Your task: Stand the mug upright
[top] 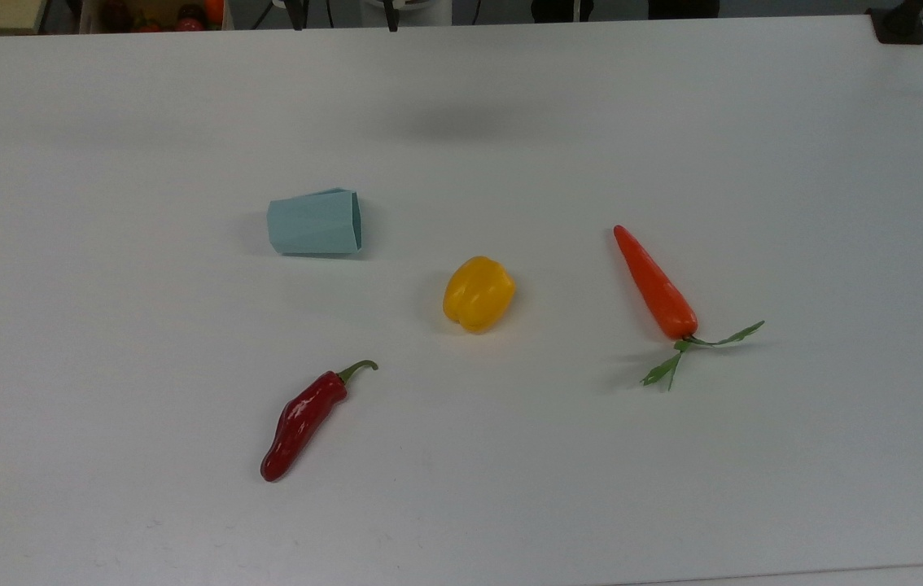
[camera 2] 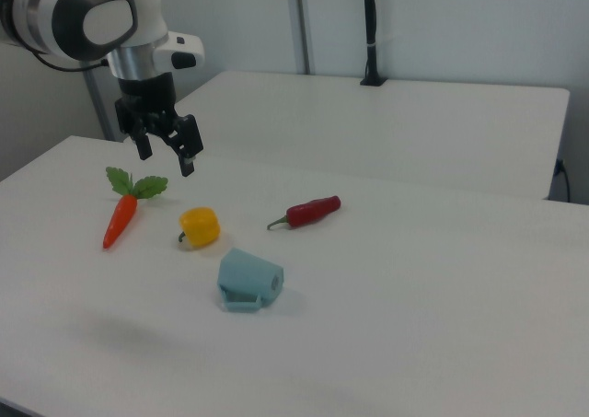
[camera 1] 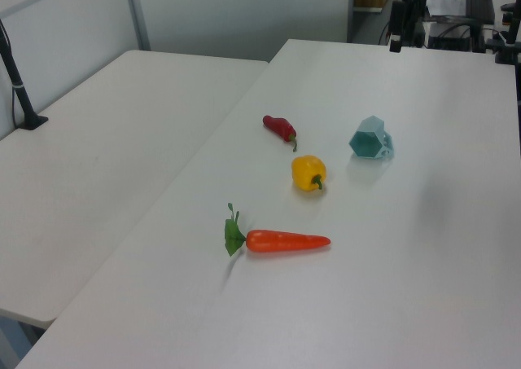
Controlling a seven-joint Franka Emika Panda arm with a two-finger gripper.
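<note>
The mug is lying on its side on the white table, apart from everything else. In the top view its long axis is running left to right, with the wider open mouth facing the top view's right, toward the yellow pepper, and the narrower base pointing to the top view's left. In the right view it is sitting nearer the camera than the pepper, with its base end turned toward the lens.

The gripper is hanging in the air in the right view, well above the table, over the near left part of the scene, nearer the camera than the mug. Its two fingers are standing parted, fully open, and holding nothing.

From the gripper, the mug is lying down and toward the right view's right and far side, short of the pepper. I would judge that the arm is going to have to travel that way and drop a good deal before it can reach the mug at all, and that the sideways axis will decide how the fingers should be turned.

The red chili and the carrot are lying well clear of the mug.

I am seeing no brand, label or writing on any of these things.
</note>
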